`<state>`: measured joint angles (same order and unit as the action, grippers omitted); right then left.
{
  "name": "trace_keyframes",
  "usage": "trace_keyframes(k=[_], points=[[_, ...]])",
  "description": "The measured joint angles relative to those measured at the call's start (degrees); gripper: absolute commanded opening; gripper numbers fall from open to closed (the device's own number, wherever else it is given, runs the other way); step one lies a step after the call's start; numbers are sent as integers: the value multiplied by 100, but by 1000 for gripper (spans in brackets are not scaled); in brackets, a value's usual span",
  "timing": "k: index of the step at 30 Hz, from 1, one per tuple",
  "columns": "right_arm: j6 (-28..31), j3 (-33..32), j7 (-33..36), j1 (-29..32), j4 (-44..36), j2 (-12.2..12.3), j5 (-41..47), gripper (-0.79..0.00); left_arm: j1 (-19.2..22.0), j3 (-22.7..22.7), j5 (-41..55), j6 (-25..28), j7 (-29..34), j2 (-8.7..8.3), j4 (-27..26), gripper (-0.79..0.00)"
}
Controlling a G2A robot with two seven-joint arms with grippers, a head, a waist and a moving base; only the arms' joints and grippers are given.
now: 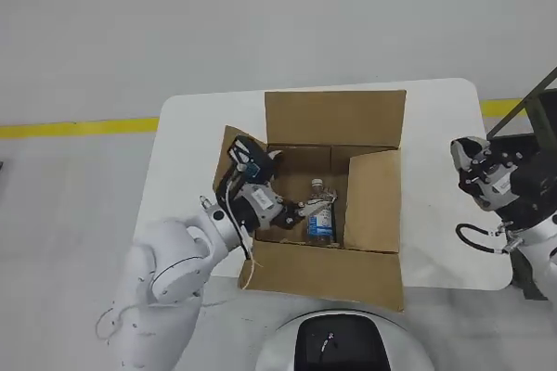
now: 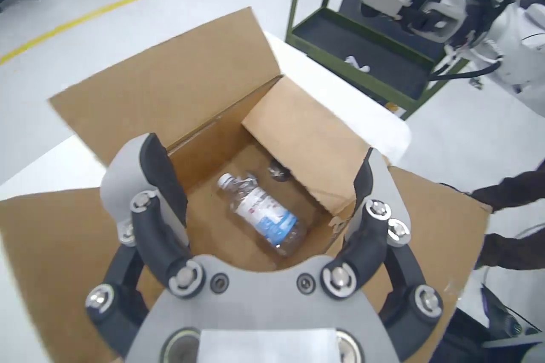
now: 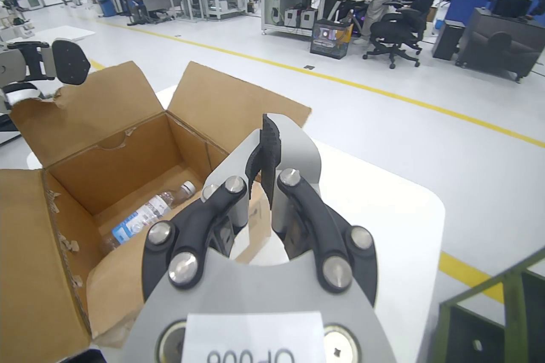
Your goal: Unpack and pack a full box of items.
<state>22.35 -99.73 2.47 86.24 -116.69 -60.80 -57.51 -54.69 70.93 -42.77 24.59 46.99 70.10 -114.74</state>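
An open cardboard box (image 1: 327, 269) stands on the white table (image 1: 441, 111). A clear plastic bottle (image 1: 322, 215) with a blue and white label lies on its side on the box floor, also seen in the left wrist view (image 2: 266, 213) and the right wrist view (image 3: 144, 213). My left gripper (image 1: 295, 211) hangs over the box's left part, well above the bottle. It is open (image 2: 259, 162) and holds nothing. My right gripper (image 1: 468, 159) hovers over the table's right edge, away from the box, with its fingers (image 3: 269, 143) shut on nothing.
The box's right flap (image 1: 372, 199) folds inward over the interior. A small dark thing (image 2: 279, 172) lies half under it. A green shelf cart (image 2: 362, 41) stands beside the table on the right. The table around the box is bare.
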Motion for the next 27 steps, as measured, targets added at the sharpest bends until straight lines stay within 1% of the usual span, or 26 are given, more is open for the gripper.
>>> trace_keyframes(k=[3, 5, 10, 13, 18, 21, 24, 27], points=[[-17, -174, -175, 365, 156, -18, 196, -785, 152, -352, 538, -104, -5, 49, 398, 0], [30, -261, -199, 560, 157, -25, 316, -785, 248, -519, 616, -101, 68, 62, 571, 0], [73, -384, -284, 958, 80, -45, 370, -785, 254, -530, 566, -95, 80, 61, 578, 0], [126, -332, -303, 1120, 59, -59, 366, -785, 254, -529, 567, -95, 79, 61, 578, 0], [153, -77, -375, 1216, 196, -85, 154, -785, 252, -530, 570, -96, 77, 61, 579, 0], [116, 105, -472, 1183, 338, -103, -1, -785, 145, -593, 726, -142, -151, 73, 613, 0], [100, 299, -571, 1084, 522, -120, -161, -785, 177, -772, 1161, -194, -394, 117, 829, 0], [78, 525, -623, 964, 716, -139, -318, -785, 376, -1037, 1623, -274, -449, 183, 1246, 0]])
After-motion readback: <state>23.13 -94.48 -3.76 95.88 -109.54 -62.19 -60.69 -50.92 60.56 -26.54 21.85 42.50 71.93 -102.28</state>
